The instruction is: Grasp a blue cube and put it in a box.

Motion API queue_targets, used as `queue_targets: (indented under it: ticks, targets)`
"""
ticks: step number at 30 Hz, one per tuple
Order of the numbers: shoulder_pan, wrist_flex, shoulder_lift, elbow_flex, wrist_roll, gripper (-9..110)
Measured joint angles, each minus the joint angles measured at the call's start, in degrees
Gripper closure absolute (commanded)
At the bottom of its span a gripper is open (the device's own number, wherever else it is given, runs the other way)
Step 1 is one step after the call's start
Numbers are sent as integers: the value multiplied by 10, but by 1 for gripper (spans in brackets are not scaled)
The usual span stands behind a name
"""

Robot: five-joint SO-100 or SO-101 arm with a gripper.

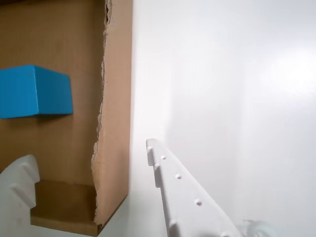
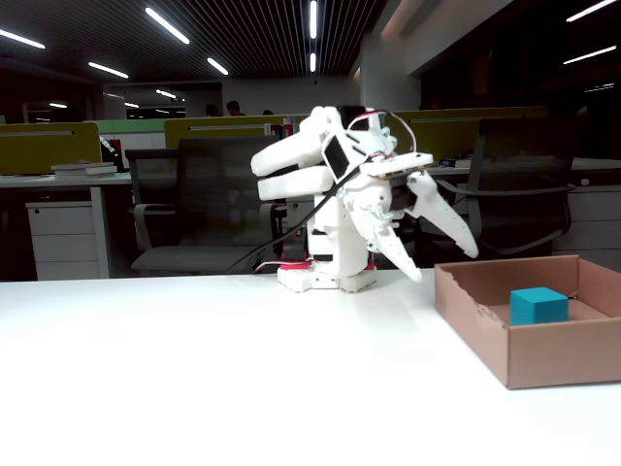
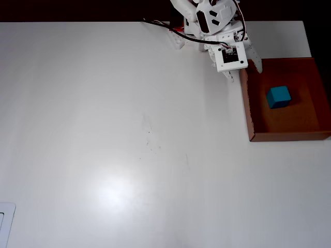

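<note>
step: drop looks done, I judge | blue cube lies on the box floor, right edge of the overhead view | my tool hangs spread and empty above the box's near wall, touching nothing | next: pull clear over the desk without clipping the wall

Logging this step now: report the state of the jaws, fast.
Gripper: open, holding nothing; the jaws stand apart above the box edge, and the blue cube lies in the box.
</note>
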Motion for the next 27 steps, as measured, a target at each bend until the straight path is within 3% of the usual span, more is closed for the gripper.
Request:
queue_targets:
  ticks: [27]
  targets:
    - [-80,33,0,0,0,77]
